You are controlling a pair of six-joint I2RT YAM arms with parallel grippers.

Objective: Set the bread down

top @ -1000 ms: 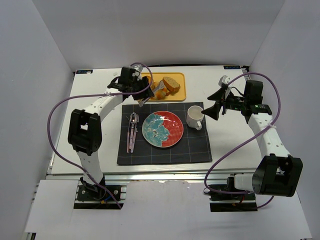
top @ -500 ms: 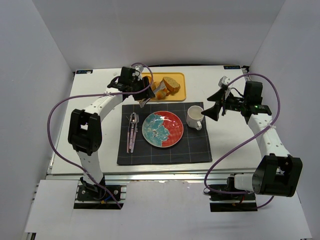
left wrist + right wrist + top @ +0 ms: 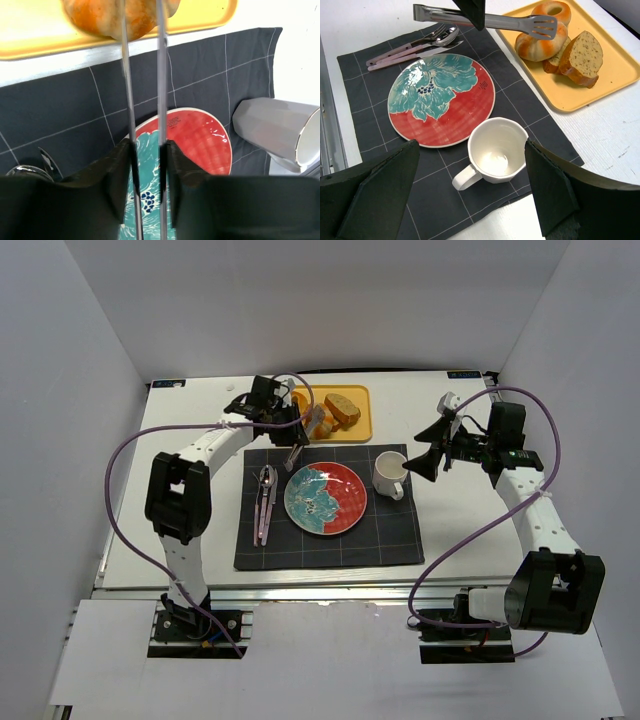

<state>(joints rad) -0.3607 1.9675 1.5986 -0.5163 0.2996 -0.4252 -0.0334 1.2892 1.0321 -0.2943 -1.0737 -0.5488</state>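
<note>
Glossy, smooth golden-orange skin on lumpy roll [image 3: 537, 42]; same sheen on round roll [image 3: 551, 10]. Brushed metal tongs [image 3: 510, 21], dull shine. Smooth yellow plastic tray [image 3: 606, 75]. Matt dark cloth placemat [image 3: 365, 75]. Glazed, glossy ceramic on plate [image 3: 441, 100] and mug [image 3: 495, 150]. Rough, porous crumb on slices [image 3: 580, 57]. Polished metal cutlery [image 3: 400, 52], pinkish handles.

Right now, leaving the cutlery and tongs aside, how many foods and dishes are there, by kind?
Glossy rolls: 2
Bread slices: 2
Yellow tray: 1
Plate: 1
Mug: 1
Total: 7
</note>
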